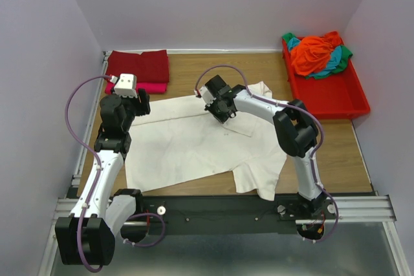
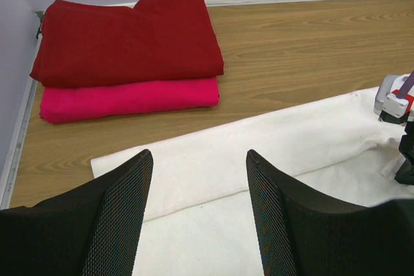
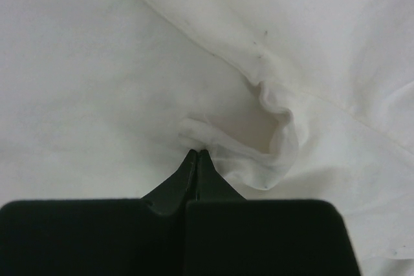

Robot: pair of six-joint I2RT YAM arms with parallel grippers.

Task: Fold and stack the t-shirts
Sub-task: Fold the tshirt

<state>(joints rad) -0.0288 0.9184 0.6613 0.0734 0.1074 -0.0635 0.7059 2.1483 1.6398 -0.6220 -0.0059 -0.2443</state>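
Dark red t-shirt (image 1: 137, 64), folded, lies on a folded bright pink t-shirt (image 1: 147, 87) at the upper left of the top view, the stack begun on the table (image 1: 187, 72). Just in front of it the left gripper (image 2: 197, 158) hangs with its jaws released and empty, above the long folded-over edge of the cream-white t-shirt (image 1: 187, 143). That shirt lies spread across the middle of the frame, its lower right corner reaching past the table's near edge. At the shirt's upper middle the right gripper (image 3: 197, 153) presses down with its jaws clenched, and a small pucker of white cloth rises at the tips, seemingly nipped there. At the upper right, a heap of orange, teal and green t-shirts (image 1: 315, 56) waits unfolded in the red tray (image 1: 336, 100).

The grip looks like the weak point. Only the very tips appear to hold the fabric, so a quick lift could pull the pucker free and drop the fold halfway. The cloth is already doubled near that spot, and a pinch that catches only the top layer would drag it apart from the layer beneath and skew the fold. With the left jaws off the cloth, nothing pins the far side, so the whole shirt may slide rather than fold. The overhanging corner could add to that pull.
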